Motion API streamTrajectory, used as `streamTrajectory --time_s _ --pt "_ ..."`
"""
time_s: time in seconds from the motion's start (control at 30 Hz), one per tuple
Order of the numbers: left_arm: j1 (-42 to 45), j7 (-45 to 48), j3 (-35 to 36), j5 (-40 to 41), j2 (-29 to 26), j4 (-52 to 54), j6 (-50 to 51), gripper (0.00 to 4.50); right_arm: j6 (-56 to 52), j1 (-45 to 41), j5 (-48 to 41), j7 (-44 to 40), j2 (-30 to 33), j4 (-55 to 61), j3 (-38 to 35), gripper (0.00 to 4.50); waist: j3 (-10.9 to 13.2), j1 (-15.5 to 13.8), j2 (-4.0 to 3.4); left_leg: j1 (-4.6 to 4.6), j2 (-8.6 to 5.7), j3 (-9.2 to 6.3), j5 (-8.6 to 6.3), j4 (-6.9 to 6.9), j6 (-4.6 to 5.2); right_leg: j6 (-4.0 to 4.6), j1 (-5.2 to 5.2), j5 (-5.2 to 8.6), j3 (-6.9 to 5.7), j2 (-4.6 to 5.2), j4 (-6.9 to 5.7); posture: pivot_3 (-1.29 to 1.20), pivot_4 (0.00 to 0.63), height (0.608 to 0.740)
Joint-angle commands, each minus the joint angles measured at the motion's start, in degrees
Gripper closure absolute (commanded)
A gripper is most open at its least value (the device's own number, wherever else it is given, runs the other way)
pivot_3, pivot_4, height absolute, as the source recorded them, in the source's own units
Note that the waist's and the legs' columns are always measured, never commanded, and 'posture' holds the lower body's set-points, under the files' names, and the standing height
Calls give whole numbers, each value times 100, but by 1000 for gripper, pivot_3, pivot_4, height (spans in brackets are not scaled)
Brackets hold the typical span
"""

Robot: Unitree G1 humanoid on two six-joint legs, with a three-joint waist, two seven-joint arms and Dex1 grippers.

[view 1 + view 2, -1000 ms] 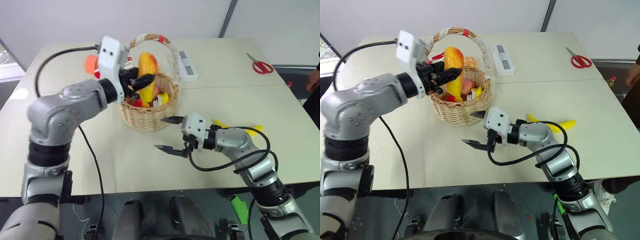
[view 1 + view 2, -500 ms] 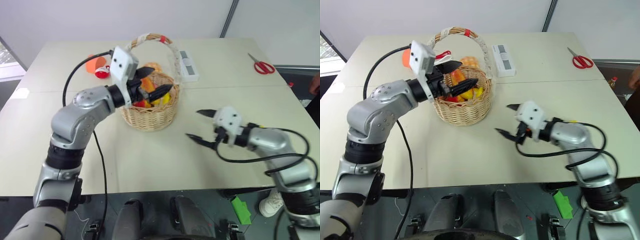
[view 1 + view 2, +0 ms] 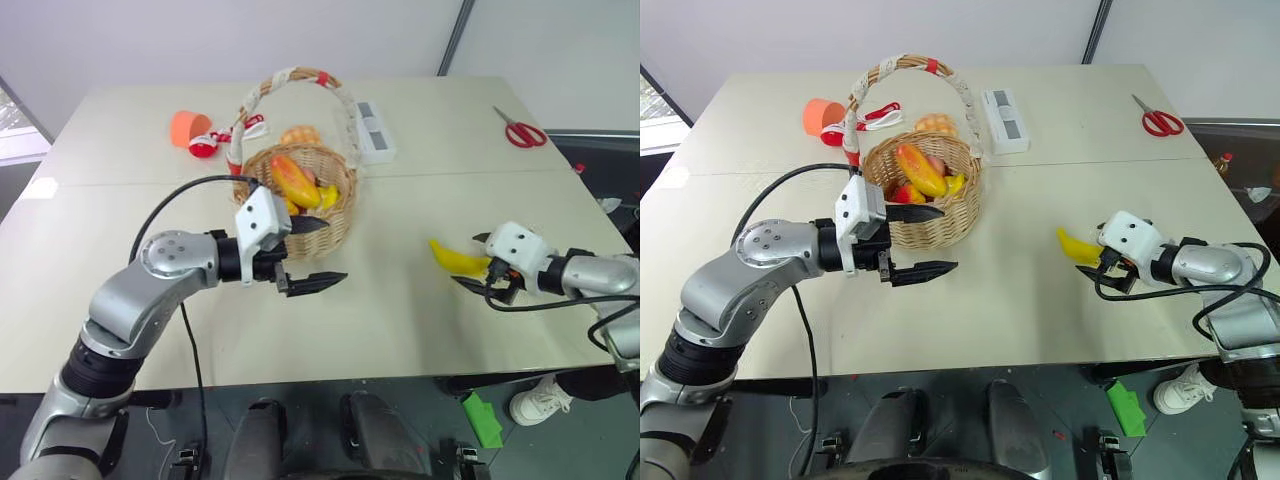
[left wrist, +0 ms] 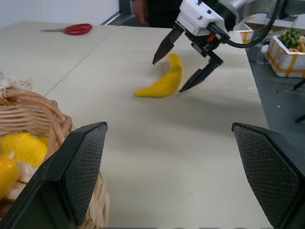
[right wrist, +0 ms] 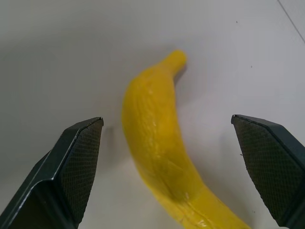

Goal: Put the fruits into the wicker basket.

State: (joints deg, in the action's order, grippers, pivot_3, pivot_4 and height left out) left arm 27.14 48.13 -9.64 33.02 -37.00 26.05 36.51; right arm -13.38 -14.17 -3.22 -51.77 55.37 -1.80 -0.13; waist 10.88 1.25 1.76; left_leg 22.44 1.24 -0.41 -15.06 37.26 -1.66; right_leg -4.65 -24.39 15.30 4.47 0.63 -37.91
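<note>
The wicker basket (image 3: 335, 212) stands mid-table with the orange-yellow mango (image 3: 293, 178) lying on top of its load. A pinkish peach (image 3: 937, 164) peeks out beside the mango. My left gripper (image 3: 318, 252) is open and empty, hovering just in front of the basket's near wall. The yellow banana (image 3: 452, 257) lies on the table to the right. My right gripper (image 3: 472, 262) is open, its two fingers either side of the banana's near end without closing on it. The right wrist view has the banana (image 5: 157, 148) lying between the spread fingers.
Behind the basket are an orange cup (image 3: 185, 127), a golden bread (image 3: 298, 135) and a white box (image 3: 370, 130). Red scissors (image 3: 525, 132) lie at the far right corner. A person (image 4: 147, 9) stands at the table's right edge.
My left gripper opened, left the mango in the basket and drew back toward the table's front. My right arm swung right to the banana, staying open.
</note>
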Motion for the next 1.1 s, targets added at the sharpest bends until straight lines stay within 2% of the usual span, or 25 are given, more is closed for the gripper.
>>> streamTrajectory --time_s 0.03,0.1,0.3,0.33,0.47,0.6,0.77,0.97,1.1 --pt "-60 130 -1 -101 -6 128 -179 5 119 -259 300 -114 152 -221 156 247 0 1 0 0 0 0 0 0 0 0 0 0 0 0 0 0 150 740" --pt "-61 116 26 -98 43 90 -175 0 108 -305 340 -208 170 -288 209 758 0 -8 0 0 1 0 0 1 0 0 0 0 0 0 0 0 150 740" --pt "-109 103 77 -140 87 80 -222 0 190 -305 490 -230 151 -281 207 3798 0 -16 0 1 1 0 0 2 0 0 1 0 0 2 0 0 150 740" --pt "-135 76 138 -119 103 78 -218 0 263 -335 499 -205 146 -236 173 3960 0 -13 0 1 1 -1 0 1 0 0 1 0 0 2 -1 0 150 740" --pt "-397 -17 595 51 25 125 -162 0 345 -518 161 -164 9 354 -147 3960 3 24 -6 -1 3 0 0 1 0 0 0 0 0 1 -3 0 150 740" --pt "-810 -99 1376 302 -177 43 -45 0 -130 -931 -584 -253 -284 1454 -321 3960 8 131 -13 -4 15 -1 0 1 0 0 -1 0 -1 -5 -10 0 150 740" --pt "-1058 -199 2071 454 -344 -192 41 0 -700 -2232 -1049 -8 -1337 2193 343 3960 8 147 -15 -7 28 -5 0 2 0 2 0 -1 -6 -15 -13 0 150 740" --pt "-1130 -291 2158 413 -360 -169 -1 0 71 -3412 -137 481 -2811 1168 1542 3960 7 101 -13 2 29 -7 0 1 0 3 -3 -1 -13 2 -12 0 150 740" --pt "-1196 -494 2196 475 -259 -30 11 0 765 -3770 169 788 -3602 254 1831 3960 6 115 -11 7 23 -4 0 1 -1 2 -7 -3 -14 17 -9 0 150 740"
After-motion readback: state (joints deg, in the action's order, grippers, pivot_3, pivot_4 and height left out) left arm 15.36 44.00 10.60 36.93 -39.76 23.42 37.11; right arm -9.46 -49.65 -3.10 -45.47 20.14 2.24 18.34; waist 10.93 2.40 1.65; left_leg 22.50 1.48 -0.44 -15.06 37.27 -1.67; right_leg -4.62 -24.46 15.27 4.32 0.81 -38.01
